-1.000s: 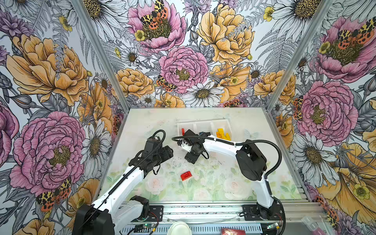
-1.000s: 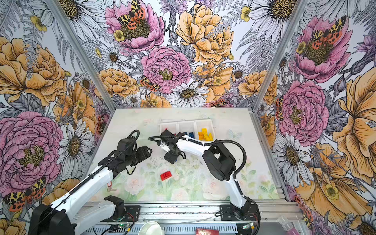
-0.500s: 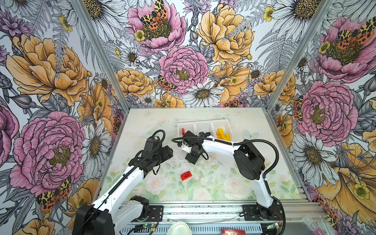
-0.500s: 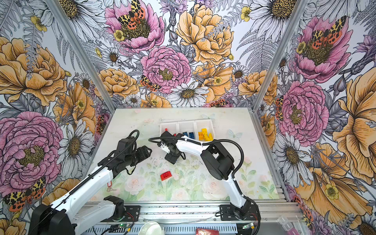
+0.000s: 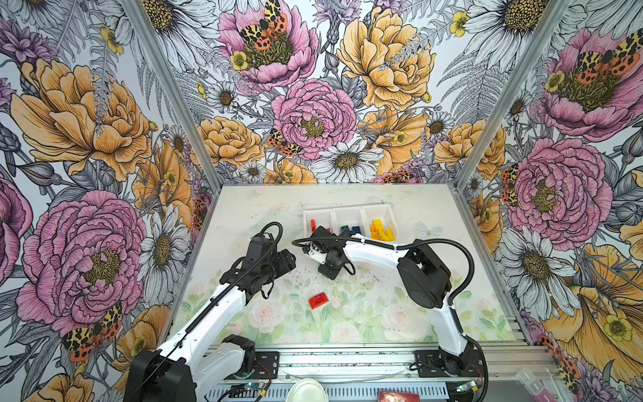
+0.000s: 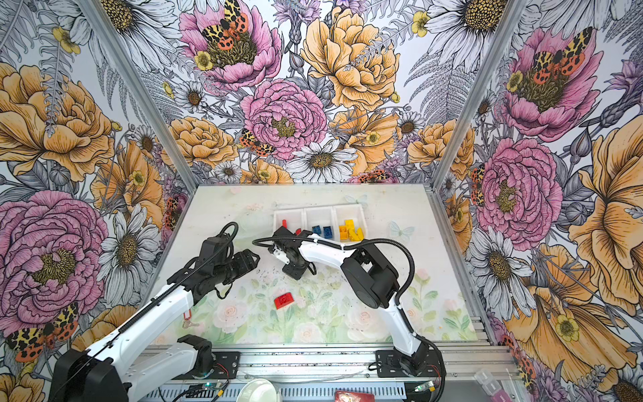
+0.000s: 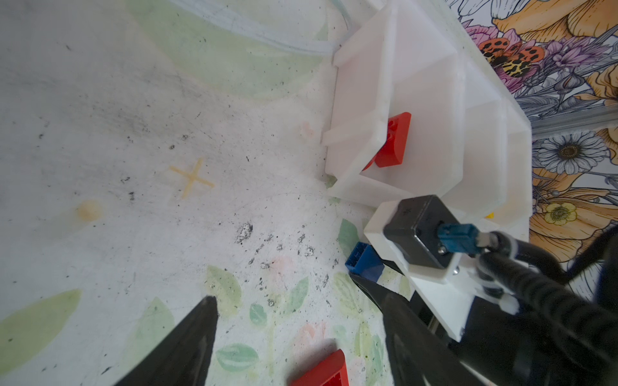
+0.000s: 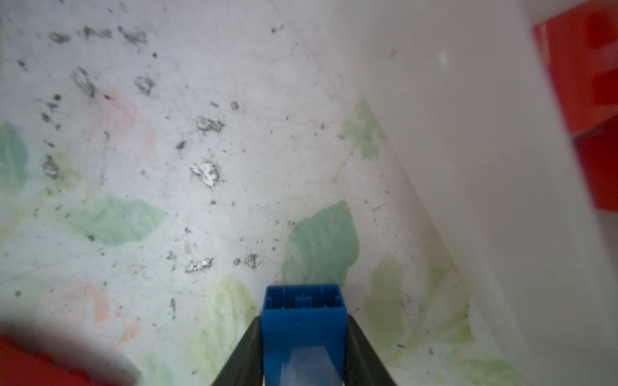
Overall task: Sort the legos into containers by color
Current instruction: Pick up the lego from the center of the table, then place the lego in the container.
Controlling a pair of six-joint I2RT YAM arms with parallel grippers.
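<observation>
We take the tray of containers [image 5: 332, 217] as our mark. Binned bricks [image 5: 381, 232] lie in all three of its bins. Just before its left end, a held brick [image 8: 303, 300] sits between the right gripper's [image 8: 303, 321] fingers, perhaps touching the table [image 5: 365, 323]. The left gripper [image 5: 291, 258] hangs left of that. Farther before the tray, well apart, a loose brick [image 5: 317, 300] lies on the table.

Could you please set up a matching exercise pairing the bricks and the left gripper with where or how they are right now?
Things:
1. blue brick
2. loose red brick
3. yellow bricks
4. left gripper

States:
A. open, holding nothing
B. in a compartment of the white tray
C. gripped by the right gripper
D. lying on the table

Pairs: 1-C, 2-D, 3-B, 4-A
</observation>
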